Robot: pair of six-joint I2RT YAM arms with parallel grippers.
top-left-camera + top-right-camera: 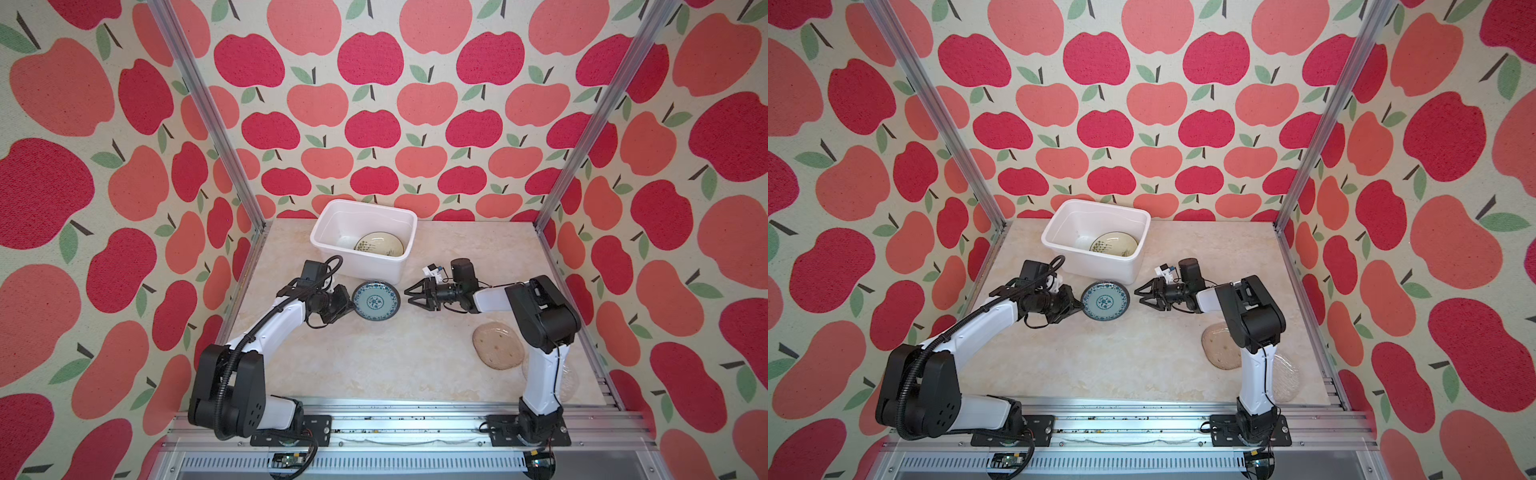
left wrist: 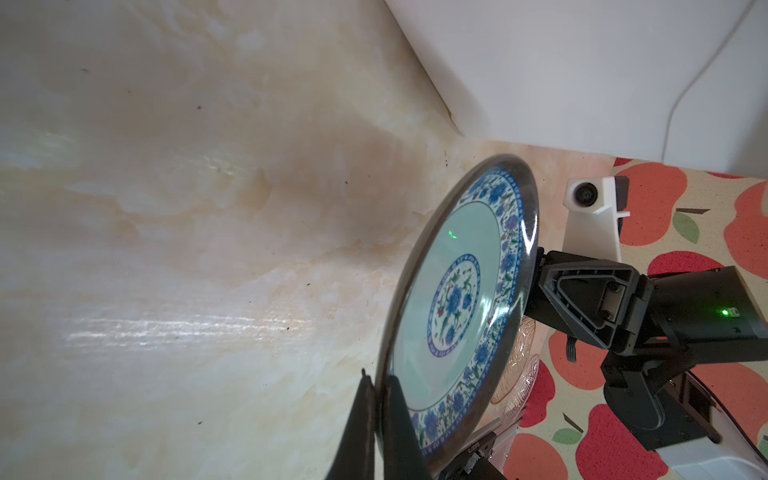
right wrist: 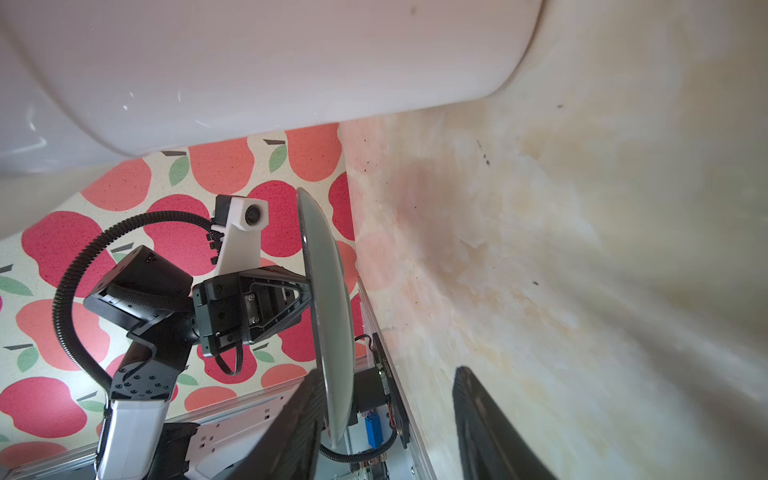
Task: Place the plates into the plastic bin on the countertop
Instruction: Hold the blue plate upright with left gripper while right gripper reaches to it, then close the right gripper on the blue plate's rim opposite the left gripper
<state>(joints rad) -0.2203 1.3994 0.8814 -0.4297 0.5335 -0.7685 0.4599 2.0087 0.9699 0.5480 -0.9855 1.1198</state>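
While the left gripper (image 1: 351, 308) pinches the left rim of the blue-patterned plate (image 1: 376, 301), its fingers (image 2: 397, 428) drawn narrow with one on each face of the rim, the plate sits tilted just on the near side of the plastic bin (image 1: 374, 268), its patterned face turned upward in both top views. Whether its lower edge touches the worktop (image 1: 374, 365) cannot be told. Facing it from the right, the right gripper (image 1: 406, 295) has its fingers (image 3: 486, 424) spread wide and holds nothing. Its tips are right at the plate's right rim, and the right wrist view shows that rim edge-on, close against one finger; contact cannot be told. The bin stands at the far middle of the worktop, and a cream plate with reeds (image 1: 379, 244) leans inside it against the right wall. On the near right, an amber glass plate (image 1: 496, 344) lies flat beside the right arm, and a clear glass plate (image 1: 1285, 376) lies just right of it, partly hidden behind that arm.
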